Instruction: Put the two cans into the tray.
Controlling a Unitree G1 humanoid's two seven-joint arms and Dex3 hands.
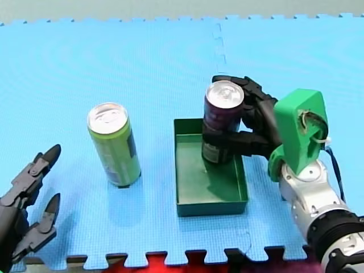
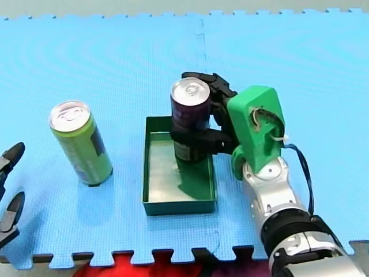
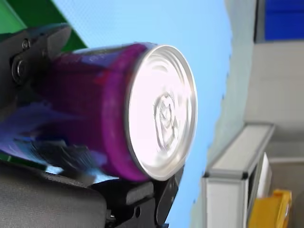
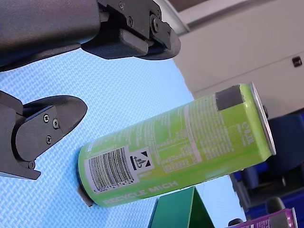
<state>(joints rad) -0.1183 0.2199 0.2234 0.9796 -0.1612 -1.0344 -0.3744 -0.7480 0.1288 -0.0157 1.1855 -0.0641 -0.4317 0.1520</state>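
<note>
A purple can (image 1: 222,122) stands upright inside the far end of the green tray (image 1: 181,170), with my right hand (image 1: 216,111) shut around it from the right. I cannot tell whether its base touches the tray floor. The first wrist view shows the same purple can (image 3: 118,109) and its silver top between black fingers (image 3: 33,52). A green can (image 1: 116,148) stands upright on the blue mat, left of the tray and apart from it. My left hand (image 1: 52,177) is at the mat's front left corner, well short of the green can, holding nothing. In the second wrist view the green can (image 4: 175,152) lies beyond black fingers (image 4: 47,123).
The blue foam mat (image 1: 142,62) covers the whole work surface. Its jigsaw front edge (image 1: 170,259) runs just below the tray, with red floor beyond. A seam (image 1: 219,45) crosses the mat behind the tray.
</note>
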